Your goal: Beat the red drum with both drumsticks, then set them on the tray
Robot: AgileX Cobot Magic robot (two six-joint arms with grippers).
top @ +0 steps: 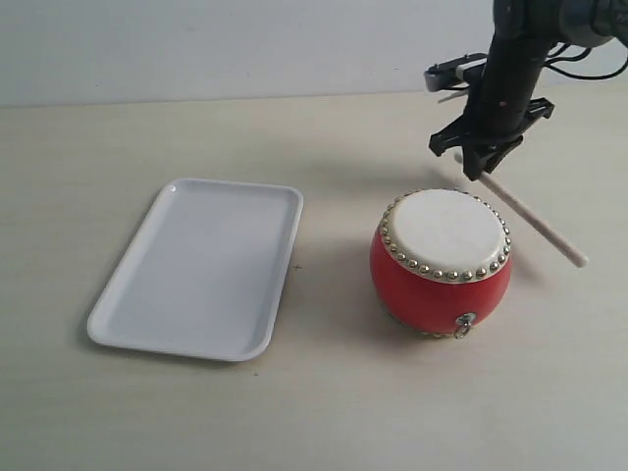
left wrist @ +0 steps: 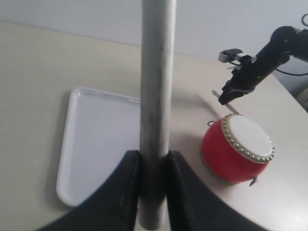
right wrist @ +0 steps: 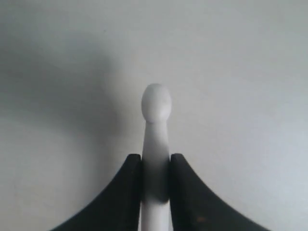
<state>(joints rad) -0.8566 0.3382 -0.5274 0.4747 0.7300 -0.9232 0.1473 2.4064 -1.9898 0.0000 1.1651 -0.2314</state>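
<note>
The red drum (top: 442, 285) stands upright right of centre, cream skin up. My right gripper (top: 480, 163) hangs just behind its far right rim, shut on a pale drumstick (top: 535, 221) that slants down to the table beside the drum. In the right wrist view the gripper (right wrist: 155, 166) clamps that drumstick (right wrist: 156, 125) a little behind its rounded tip. My left gripper (left wrist: 154, 166) is outside the exterior view; it is shut on the other drumstick (left wrist: 156, 72), held high on the near side of the white tray (left wrist: 101, 139). The left wrist view also shows the drum (left wrist: 226, 154).
The white tray (top: 201, 265) lies empty on the pale table (top: 343, 412), left of the drum with a gap between them. A pale wall rises behind the table's far edge. The right arm's cables hang at the top right corner.
</note>
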